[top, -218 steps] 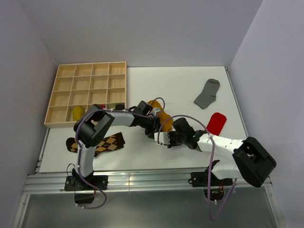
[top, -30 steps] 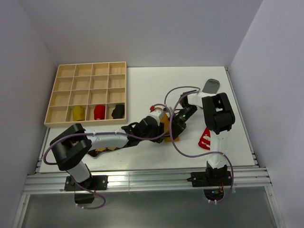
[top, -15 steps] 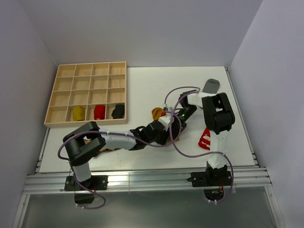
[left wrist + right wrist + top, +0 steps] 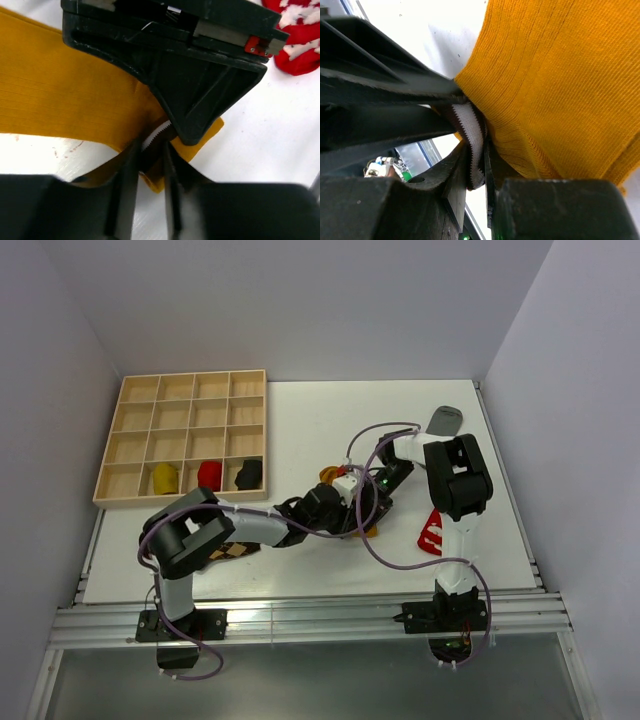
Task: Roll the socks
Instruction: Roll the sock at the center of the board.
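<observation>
Left wrist cam: the left fingers point(image 4: 124, 195) are squeezed almost together on one corner of the mustard sock point(image 4: 60, 100), with the fabric pinched in the narrow slot between them. The right fingers point(image 4: 200, 95) come in from the top of the view and meet that same corner, tip right up against the left pair. The rest of the sock lies flat, spreading off to the left on the white surface point(image 4: 260, 130). A red sock point(image 4: 295, 45) with white marks sits at the upper right, apart from it.

Right wrist cam: the right fingers are clamped on the striped cuff point(image 4: 470, 130), its brown-and-white band sandwiched between them. The mustard body fans up and to the right. The left fingers show as dark bars on the left, touching the same spot.

Top cam: both arms meet mid-surface over the mustard sock. It's too crowded there to tell the fingers apart, tbh. Orange pokes out on either side. A grey sock point(image 4: 445, 421) lies at the far right, and an argyle sock point(image 4: 236, 549) lies under the left arm. The wooden tray point(image 4: 140, 390) on the left holds three rolled bundles point(image 4: 209, 475) in its front row.
</observation>
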{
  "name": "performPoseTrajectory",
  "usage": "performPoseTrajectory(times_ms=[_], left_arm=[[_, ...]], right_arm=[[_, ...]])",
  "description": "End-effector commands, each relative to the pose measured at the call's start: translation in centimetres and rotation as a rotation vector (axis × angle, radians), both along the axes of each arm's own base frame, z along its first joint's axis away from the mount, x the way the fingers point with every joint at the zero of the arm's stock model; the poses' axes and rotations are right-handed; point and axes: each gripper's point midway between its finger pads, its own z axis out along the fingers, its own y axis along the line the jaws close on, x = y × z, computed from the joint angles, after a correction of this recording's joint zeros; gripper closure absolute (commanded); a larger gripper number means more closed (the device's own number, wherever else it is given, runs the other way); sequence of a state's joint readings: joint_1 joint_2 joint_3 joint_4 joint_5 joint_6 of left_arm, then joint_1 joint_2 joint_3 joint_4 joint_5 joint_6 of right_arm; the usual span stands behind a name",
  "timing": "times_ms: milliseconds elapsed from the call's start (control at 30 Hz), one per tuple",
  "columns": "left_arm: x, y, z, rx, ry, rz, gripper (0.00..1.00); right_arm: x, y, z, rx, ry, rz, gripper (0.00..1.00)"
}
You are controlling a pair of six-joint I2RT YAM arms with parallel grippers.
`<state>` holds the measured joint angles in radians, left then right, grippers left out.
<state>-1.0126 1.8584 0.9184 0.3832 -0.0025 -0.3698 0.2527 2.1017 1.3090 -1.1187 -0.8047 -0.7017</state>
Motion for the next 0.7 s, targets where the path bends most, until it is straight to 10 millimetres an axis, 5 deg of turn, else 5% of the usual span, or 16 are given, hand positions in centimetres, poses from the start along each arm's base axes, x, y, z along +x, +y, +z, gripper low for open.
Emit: performPoseTrajectory(times_ms=[0, 167, 367, 667], left_arm=[[-0.3, -0.7, 0.0, -0.075, 0.079, -0.028, 0.72], [-0.6, -0.4, -1.5, -0.069, 0.199, -0.013, 0.98], [-1.2, 1.3, -3.6, -0.049, 0.404, 0.033, 1.00], [-2.2, 3.2, -4.1, -0.006, 0.639, 0.014, 1.00]], right_arm=[[1.7, -0.6, -1.7, -0.043, -0.088, 0.021, 0.86], [2.8, -0.6, -1.3, -0.053, -0.179, -0.012, 0.69], [5.6, -0.9, 1.3, -0.044, -0.436, -0.109, 0.45], [8.5, -4.1, 4.8, -0.038, -0.725, -0.240, 0.43]])
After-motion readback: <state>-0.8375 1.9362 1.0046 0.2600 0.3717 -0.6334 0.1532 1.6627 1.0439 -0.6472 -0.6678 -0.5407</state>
